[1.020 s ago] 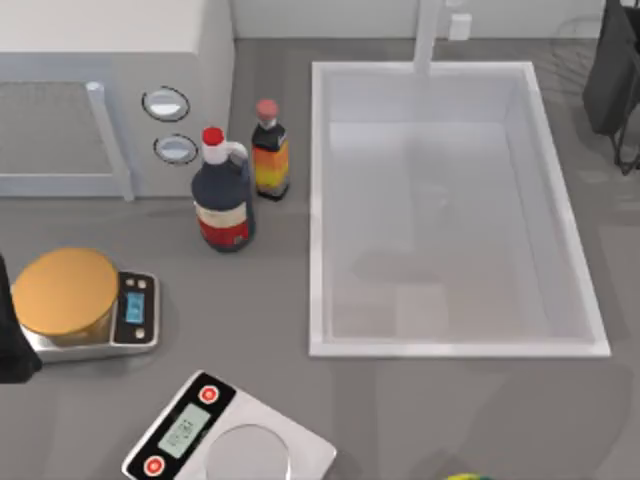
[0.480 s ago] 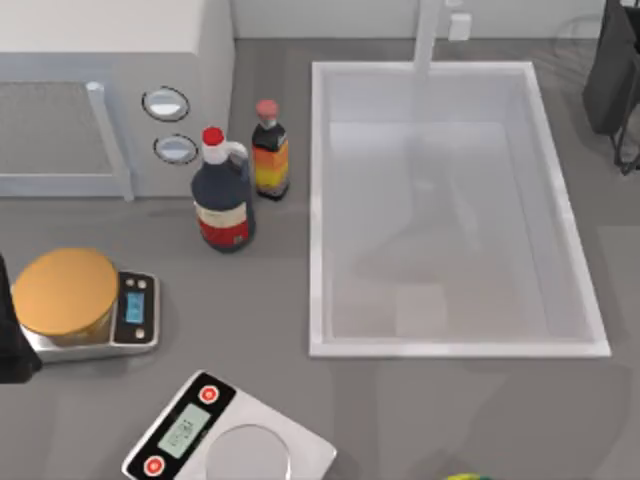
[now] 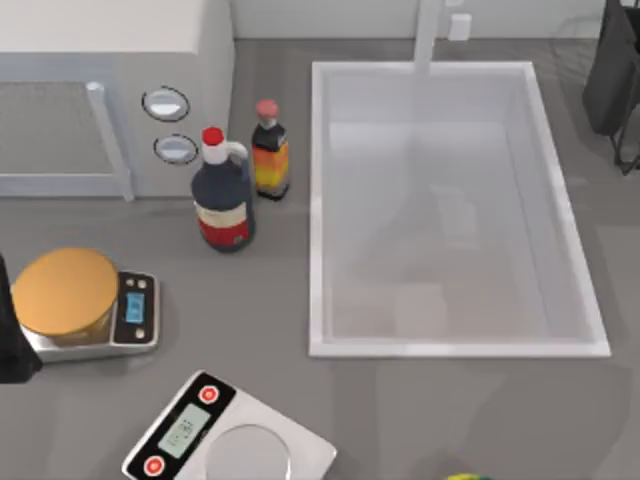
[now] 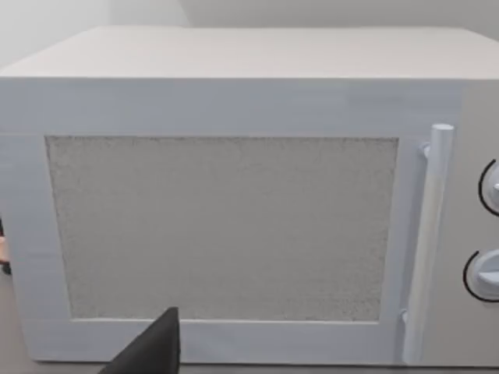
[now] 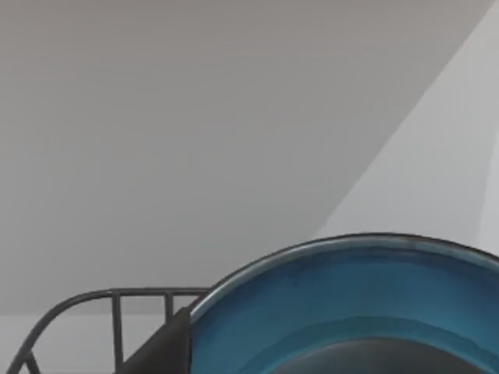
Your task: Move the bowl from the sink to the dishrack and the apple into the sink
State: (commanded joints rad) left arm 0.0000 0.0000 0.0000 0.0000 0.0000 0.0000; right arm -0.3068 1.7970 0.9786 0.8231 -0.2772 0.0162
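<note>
Though labels seemingly unreadable, 2 bottles (image 3: 245, 185) beside sink (image 3: 320, 210).

two bottles (image 3: 222, 195), two scales (image 3: 85, 310)

This is a kitchen. A big white sink (image 3: 445, 210) with a tap post (image 3: 428, 35) sits in the grey desk (image 3: 450, 420) on the right. A white microwave (image 3: 100, 90) with two round knobs stands far left. Two sauce bottles (image 3: 222, 195) stand between the microwave and the sink. Two kitchen scales (image 3: 135, 312) lie near the left. A wire dishrack (image 5: 109, 319) is beside a blue bowl (image 5: 366, 304)
</note>
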